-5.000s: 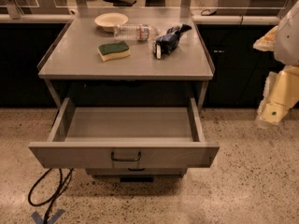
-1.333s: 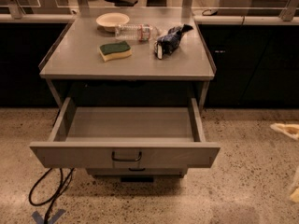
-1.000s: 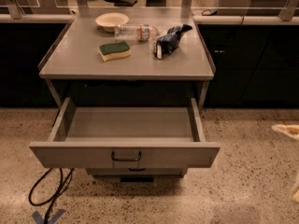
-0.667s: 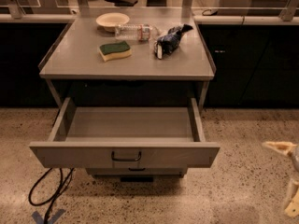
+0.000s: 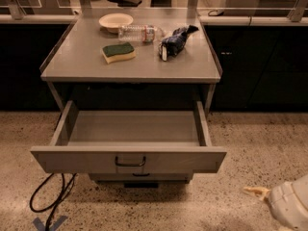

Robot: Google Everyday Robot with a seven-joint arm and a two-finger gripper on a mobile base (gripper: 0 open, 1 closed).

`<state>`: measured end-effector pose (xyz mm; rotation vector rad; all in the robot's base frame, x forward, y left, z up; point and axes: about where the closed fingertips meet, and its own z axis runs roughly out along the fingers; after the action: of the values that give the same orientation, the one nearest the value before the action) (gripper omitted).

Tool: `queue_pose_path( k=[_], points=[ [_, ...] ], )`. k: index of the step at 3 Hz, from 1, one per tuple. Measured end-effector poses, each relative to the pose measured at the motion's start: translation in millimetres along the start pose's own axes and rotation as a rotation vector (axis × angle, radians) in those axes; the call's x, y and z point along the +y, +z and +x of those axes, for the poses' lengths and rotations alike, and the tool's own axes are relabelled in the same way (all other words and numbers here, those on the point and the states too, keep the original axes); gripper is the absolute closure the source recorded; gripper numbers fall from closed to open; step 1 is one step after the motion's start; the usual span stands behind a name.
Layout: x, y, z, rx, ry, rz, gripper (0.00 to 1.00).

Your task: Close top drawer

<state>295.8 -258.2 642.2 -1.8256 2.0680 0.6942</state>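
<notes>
Top drawer (image 5: 129, 160) gapes open; the gripper (image 5: 269, 198), off the front-right corner of the bench (image 5: 144, 70), grip unreadable, could push off-centre and jam it.

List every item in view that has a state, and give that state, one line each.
top drawer: pulled out, tray empty
lower drawer: looks shut
bowl: upright
water bottle: lying on its side
sponge: lying flat, green side up
blue bag: lying crumpled
cable: loose on the floor
tool: low at bottom right, apart from the top drawer
</notes>
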Motion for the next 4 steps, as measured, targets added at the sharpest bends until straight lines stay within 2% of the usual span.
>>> queue_pose_path(
  k=[1,2,3,4],
  points=[
    [15,16,-1,-0.002,-0.002,-0.045,0.0],
    [14,19,-2,-0.012,-0.016,-0.059,0.0],
    [15,33,-15,-0.058,-0.071,-0.086,0.0],
    [8,51,-68,-0.153,-0.254,-0.099,0.0]
  ],
)
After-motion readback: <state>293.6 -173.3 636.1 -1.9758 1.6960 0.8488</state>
